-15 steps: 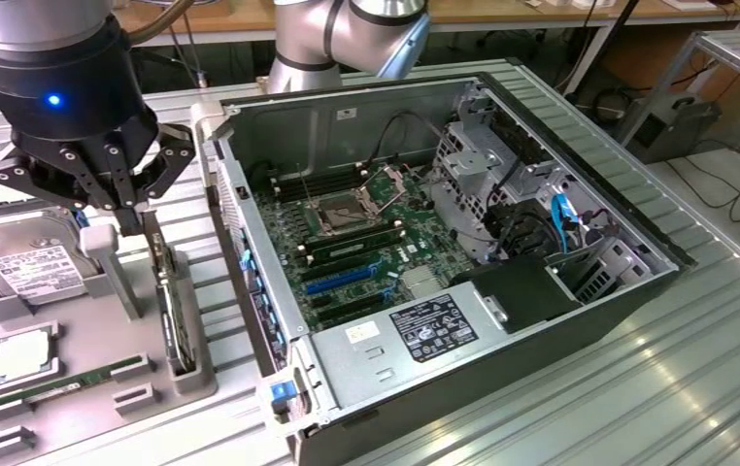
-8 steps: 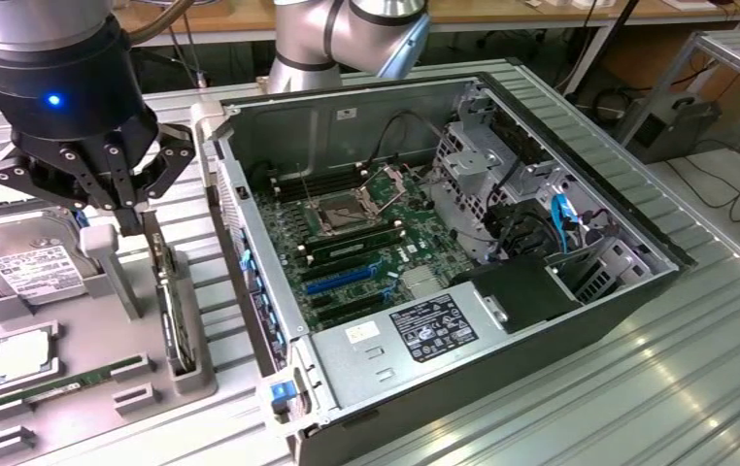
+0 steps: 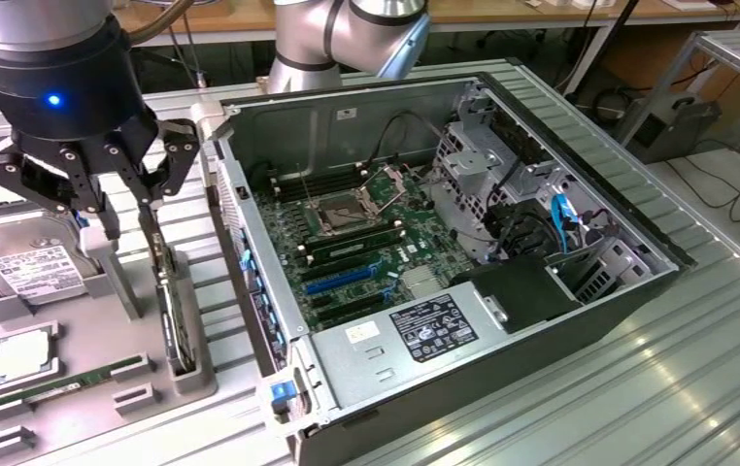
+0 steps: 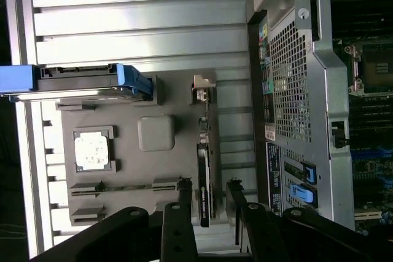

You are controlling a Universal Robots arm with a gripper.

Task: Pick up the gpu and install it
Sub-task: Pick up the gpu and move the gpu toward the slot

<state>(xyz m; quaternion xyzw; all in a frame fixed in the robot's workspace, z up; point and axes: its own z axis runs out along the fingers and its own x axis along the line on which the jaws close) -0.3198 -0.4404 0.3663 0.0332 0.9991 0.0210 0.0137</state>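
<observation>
Cataloguing what you have before you, operator.

1. gripper (image 3: 130, 228): black body with a blue light, hanging over the grey parts tray (image 3: 98, 413) at the exterior view's left. Your jaws stand parted and clamp nothing. From the wrist you see the gripper (image 4: 209, 183) straddling the card. One of the fingers (image 4: 186, 199) sits just beside one face. The other stands clear of the opposite face, with tray showing in the gap.

2. gpu (image 3: 163, 291): thin dark card, upright on its long edge in a slot holder of the tray, outside the computer case (image 3: 331, 121). The wrist view gives you the gpu (image 4: 204, 179) edge-on, seated in its holder between the two fingers.

3. Other tray stock: hard drive (image 3: 27, 267) with a white label, processor (image 3: 23, 351) and green memory stick (image 3: 66, 381), each in its own recess, apart from the card.

4. What the exterior view adds for you: the case open, with the motherboard (image 3: 357, 248) exposed. You can pick out the processor socket (image 3: 344, 212), blue expansion slots (image 3: 342, 282), a labelled power supply (image 3: 428, 325) and a blue cable (image 3: 559, 212) by the drive cage.

5. What the wrist view adds for you: the spacing on either side of the card, and the case's perforated rear panel (image 4: 288, 78) with blue latches (image 4: 304, 183). The square processor (image 4: 92, 150) shows from above, and so do blue rails (image 4: 80, 81) on the drive, at the tray's end away from the gripper.
</observation>
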